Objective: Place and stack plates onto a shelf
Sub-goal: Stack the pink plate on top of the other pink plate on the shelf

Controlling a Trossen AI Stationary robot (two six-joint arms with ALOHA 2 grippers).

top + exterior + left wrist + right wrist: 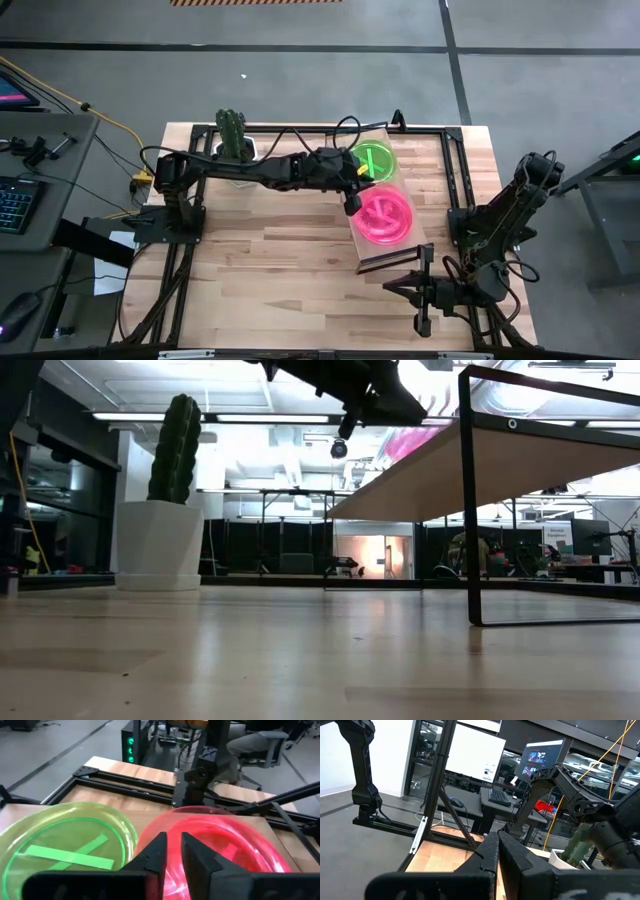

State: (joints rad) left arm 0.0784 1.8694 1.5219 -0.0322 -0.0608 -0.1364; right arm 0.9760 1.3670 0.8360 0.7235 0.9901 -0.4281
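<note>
As both plates lie side by side on the shelf [395, 250] | pink plate [383, 216], green plate [373, 160] unstacked | left gripper [351, 203] nearly closed, empty, at the pink rim | right gripper [408, 287] closed, parked | stacking apparently remains.

A tall green cactus [176, 448] stands in a white faceted pot [160, 544] at the far left of the wooden tabletop [280, 280]. Off to the left, a grey desk [45, 160] carries a keyboard [14, 202], with yellow cable [95, 112] trailing across the floor.
</note>
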